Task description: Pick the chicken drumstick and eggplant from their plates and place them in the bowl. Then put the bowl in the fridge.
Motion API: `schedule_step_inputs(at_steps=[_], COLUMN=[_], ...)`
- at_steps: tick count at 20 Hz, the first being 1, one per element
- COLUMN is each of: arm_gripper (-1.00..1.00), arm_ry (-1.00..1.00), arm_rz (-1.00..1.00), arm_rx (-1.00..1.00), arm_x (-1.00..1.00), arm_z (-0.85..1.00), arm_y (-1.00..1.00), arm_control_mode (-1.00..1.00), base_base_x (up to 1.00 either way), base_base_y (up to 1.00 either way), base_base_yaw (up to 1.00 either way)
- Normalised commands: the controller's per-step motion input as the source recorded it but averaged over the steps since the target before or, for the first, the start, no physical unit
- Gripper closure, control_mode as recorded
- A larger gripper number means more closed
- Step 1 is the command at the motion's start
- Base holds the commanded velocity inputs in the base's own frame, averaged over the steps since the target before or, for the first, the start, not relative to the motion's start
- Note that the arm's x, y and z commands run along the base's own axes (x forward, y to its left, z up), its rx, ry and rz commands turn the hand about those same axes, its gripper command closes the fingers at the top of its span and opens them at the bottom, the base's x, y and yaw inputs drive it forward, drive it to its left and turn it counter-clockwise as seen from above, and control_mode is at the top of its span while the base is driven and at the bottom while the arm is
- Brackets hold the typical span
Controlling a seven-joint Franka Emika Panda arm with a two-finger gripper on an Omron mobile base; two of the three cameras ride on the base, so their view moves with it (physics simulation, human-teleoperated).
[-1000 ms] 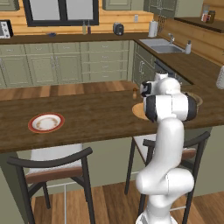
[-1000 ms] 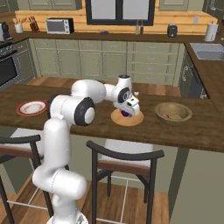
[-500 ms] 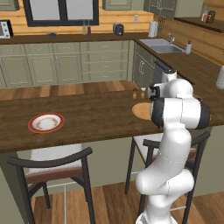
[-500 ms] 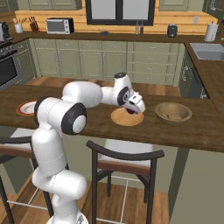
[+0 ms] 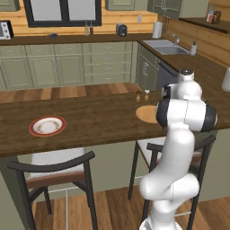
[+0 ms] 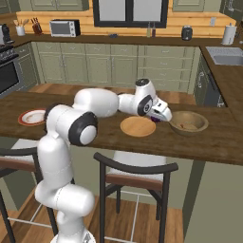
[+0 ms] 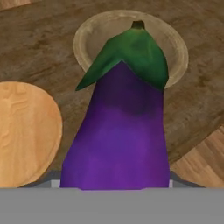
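The eggplant [image 7: 120, 127] is clamped in the gripper [image 6: 161, 115], its dark purple body rising from between the jaws and its green cap pointing toward the bowl [image 7: 83, 33] in the hand view. In the right base view a sliver of purple shows under the hand, held in the air between the wooden plate [image 6: 137, 126] and the bowl [image 6: 189, 122], close to the bowl's near rim. A second ago the hand sat right over the wooden plate with the eggplant low against it; since then the arm has swung across toward the bowl, and the plate now lies bare. So the lift from the plate is done and the carry is nearly over. The gripper has kept the same width throughout, which suggests a steady hold with no slipping. What looks left for this step is a short move further over the bowl's opening, then a release. The eggplant is long and the bowl is not much wider, so letting go too near the rim could tip it out onto the tabletop [image 6: 118, 142]. Something small and reddish lies inside the bowl in the right base view, but it is too small to tell what. The white plate with the orange-red rim [image 5: 47, 126] sits well apart at the other end of the tabletop; nothing lies on it.
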Motion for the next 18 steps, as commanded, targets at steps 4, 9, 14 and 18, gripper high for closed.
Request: schedule_step_inputs(at_steps=[4, 9, 14, 18], arm_gripper=[1.0, 1.0, 1.0, 1.0], arm_ry=[-0.01, 0.0, 0.01, 0.02], arm_rz=[0.0, 0.0, 0.01, 0.05], arm_rx=[-0.02, -0.01, 0.0, 0.0], arm_x=[0.24, 0.42, 0.58, 0.62], arm_z=[0.0, 0.0, -0.05, -0.2], arm_y=[-0.45, -0.49, -0.42, -0.3], arm_control_mode=[-1.0, -1.0, -1.0, -1.0], base_base_x=[0.0, 0.0, 0.0, 0.0], base_base_y=[0.0, 0.0, 0.0, 0.0], base_base_yaw=[0.0, 0.0, 0.0, 0.0])
